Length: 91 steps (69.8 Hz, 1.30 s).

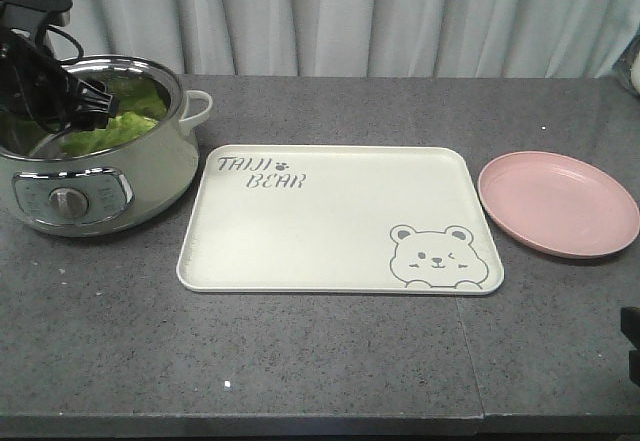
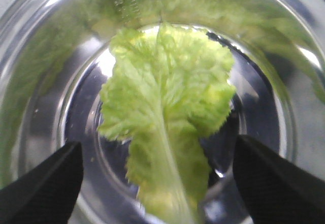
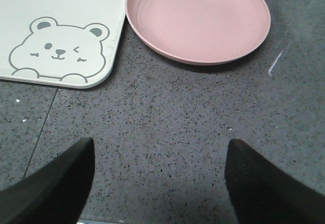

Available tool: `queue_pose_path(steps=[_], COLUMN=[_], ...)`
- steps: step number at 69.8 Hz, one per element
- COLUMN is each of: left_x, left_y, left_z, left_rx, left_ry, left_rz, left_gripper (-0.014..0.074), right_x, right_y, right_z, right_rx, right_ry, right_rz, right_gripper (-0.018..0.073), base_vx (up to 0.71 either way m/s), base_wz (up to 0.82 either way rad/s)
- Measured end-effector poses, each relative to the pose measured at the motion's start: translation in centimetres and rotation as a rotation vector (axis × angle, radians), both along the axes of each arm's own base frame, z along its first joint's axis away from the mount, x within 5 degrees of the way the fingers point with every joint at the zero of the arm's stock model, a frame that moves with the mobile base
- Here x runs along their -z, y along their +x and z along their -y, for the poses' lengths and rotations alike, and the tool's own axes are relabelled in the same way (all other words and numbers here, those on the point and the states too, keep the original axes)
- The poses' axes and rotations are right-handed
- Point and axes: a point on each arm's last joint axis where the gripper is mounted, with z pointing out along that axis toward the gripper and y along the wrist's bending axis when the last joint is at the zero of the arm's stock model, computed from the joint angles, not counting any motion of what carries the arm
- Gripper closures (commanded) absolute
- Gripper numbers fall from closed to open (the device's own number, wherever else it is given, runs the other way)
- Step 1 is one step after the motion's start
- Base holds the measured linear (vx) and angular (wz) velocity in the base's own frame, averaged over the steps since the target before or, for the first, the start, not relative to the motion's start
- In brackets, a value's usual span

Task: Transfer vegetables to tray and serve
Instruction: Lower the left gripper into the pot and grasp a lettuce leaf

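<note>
The vegetables, a ruffled green lettuce leaf (image 2: 167, 107) with a pale rib, lie on the bottom of a steel cooking pot (image 1: 150, 176) at the table's left; in the front view the leaf (image 1: 120, 126) shows over the rim. My left gripper (image 2: 157, 141) hangs inside the pot, open, one finger on each side of the leaf's stem end, not touching it. The cream tray (image 1: 330, 211) with the bear drawing lies bare at the table's middle. My right gripper (image 3: 160, 141) is open over bare tabletop, near the tray's corner (image 3: 96, 66).
A round pink plate (image 1: 558, 203) sits right of the tray, with nothing on it, and fills the top of the right wrist view (image 3: 198, 18). The pot has a side handle (image 1: 198, 106) pointing toward the tray. Grey curtains hang behind the table.
</note>
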Motion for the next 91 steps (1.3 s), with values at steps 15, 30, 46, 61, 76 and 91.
queue_pose_path(steps=[15, 30, 46, 61, 76, 91], left_x=[2.5, 4.6, 6.7, 6.7, 7.0, 7.0], left_y=[3.4, 5.3, 6.2, 6.3, 6.5, 6.5], left_z=[0.2, 0.4, 0.5, 0.5, 0.5, 0.5], left_rx=[-0.001, -0.002, -0.023, -0.026, -0.028, -0.027], left_ry=[0.002, 0.001, -0.018, -0.022, -0.031, -0.023], left_rz=[-0.031, -0.060, -0.092, -0.089, -0.081, -0.079], left_gripper=[0.0006, 0.0006, 0.0008, 0.0108, 0.0328, 0.0474], right_x=[0.0, -0.1, -0.1, -0.1, -0.1, -0.1], right_y=[0.0, 0.0, 0.0, 0.0, 0.0, 0.0], right_z=[0.0, 0.0, 0.0, 0.0, 0.0, 0.0], right_rx=[-0.002, -0.002, -0.002, -0.002, -0.002, -0.002], right_ry=[-0.003, -0.003, -0.003, -0.003, -0.003, -0.003], right_rz=[0.005, 0.007, 0.007, 0.007, 0.007, 0.007], right_gripper=[0.0046, 0.0046, 0.0046, 0.0046, 0.0046, 0.0046], base_vx=[0.00, 0.00, 0.00, 0.00, 0.00, 0.00], base_wz=[0.00, 0.00, 0.00, 0.00, 0.00, 0.00])
